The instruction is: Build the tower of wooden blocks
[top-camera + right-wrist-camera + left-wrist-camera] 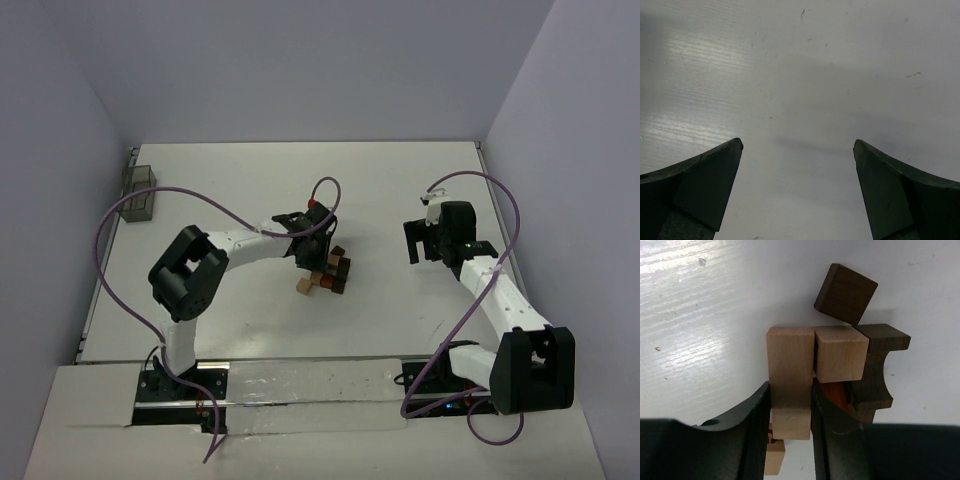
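Left end effector [790, 396] clamped on tan block [790, 355] in wood block tower [325, 272], right end effector [798, 144] spread wide over table [800, 60]

White left arm [245, 242] and right arm [505, 300], with black joints [185, 275]
We see a purple cable [98, 245] looping over each one; the left gripper [790, 390] and right gripper [797, 150] have dark fingers [705, 185]
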Robot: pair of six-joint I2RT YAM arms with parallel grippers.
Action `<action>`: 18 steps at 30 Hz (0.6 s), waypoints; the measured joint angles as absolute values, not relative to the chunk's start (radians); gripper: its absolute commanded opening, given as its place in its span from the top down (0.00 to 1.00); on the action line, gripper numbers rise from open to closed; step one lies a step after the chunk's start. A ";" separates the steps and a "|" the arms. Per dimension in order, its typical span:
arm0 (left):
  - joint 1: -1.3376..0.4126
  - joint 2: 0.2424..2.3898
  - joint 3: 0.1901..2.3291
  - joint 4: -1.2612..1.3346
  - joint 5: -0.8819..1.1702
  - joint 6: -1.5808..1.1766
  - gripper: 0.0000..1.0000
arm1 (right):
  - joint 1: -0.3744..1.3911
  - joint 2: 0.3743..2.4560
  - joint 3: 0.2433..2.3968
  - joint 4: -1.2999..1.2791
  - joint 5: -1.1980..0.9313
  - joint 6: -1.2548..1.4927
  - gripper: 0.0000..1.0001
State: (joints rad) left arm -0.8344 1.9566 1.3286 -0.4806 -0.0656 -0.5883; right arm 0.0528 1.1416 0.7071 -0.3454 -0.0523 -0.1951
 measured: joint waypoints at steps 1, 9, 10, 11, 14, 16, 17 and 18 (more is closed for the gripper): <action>-0.835 1.957 1.332 -0.484 -0.066 -0.596 1.00 | 0.053 1.142 0.707 -0.345 -0.051 -0.195 0.00; -0.808 1.918 1.327 -0.506 -0.134 -0.640 1.00 | 0.053 1.142 0.707 -0.345 -0.049 -0.195 0.00; -0.797 1.898 1.322 -0.511 -0.151 -0.645 1.00 | 0.053 1.142 0.707 -0.345 -0.049 -0.195 0.00; -0.784 1.877 1.320 -0.517 -0.168 -0.649 1.00 | 0.053 1.142 0.707 -0.345 -0.049 -0.195 0.00; -0.745 1.822 1.320 -0.519 -0.207 -0.657 1.00 | 0.053 1.143 0.707 -0.345 -0.049 -0.195 0.00; -0.726 1.803 1.320 -0.519 -0.228 -0.664 1.00 | 0.053 1.143 0.707 -0.345 -0.049 -0.195 0.00; -0.723 1.802 1.320 -0.519 -0.235 -0.666 1.00 | 0.053 1.143 0.707 -0.345 -0.049 -0.195 0.00; -0.723 1.805 1.320 -0.520 -0.240 -0.669 1.00 | 0.053 1.143 0.707 -0.345 -0.049 -0.195 0.00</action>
